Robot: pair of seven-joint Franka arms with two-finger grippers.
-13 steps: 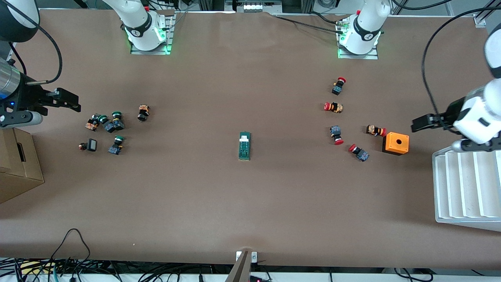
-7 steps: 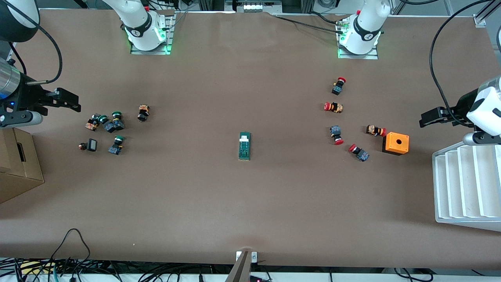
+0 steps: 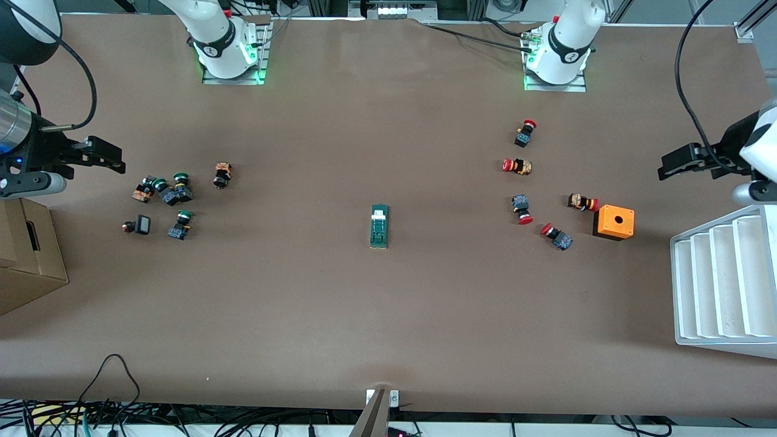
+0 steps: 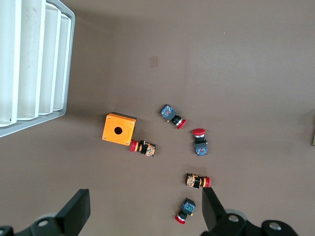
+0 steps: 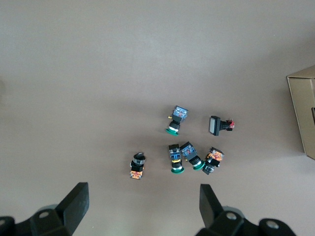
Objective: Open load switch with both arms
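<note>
We have the small dark-green load switch [image 3: 379,226] with its white end piece lying flat mid-table, untouched, nothing right beside it.

Going across from the right arm's end: brown cardboard box [image 3: 27,255] at the table edge. The right gripper [image 3: 112,159] hangs over bare table just short of the green-capped push-button cluster [image 3: 167,191], its fingers [image 5: 74,204] spread wide, holding nothing. That cluster sits well apart from the switch, toward the right arm's end.

Toward the left arm's end of the switch: five red-capped push buttons [image 3: 522,209] scattered, then the orange cube with a round hole [image 3: 614,222], one red button touching its corner. White ribbed plastic tray [image 3: 722,285] at the table edge. The left gripper [image 3: 677,165] hangs above the table clear of cube and tray, fingers [image 4: 76,211] spread, empty.

Versus a second ago: we see the left arm has pulled back toward its table end and away from the cube. Right arm waits, unchanged. Switch and buttons haven't moved.
</note>
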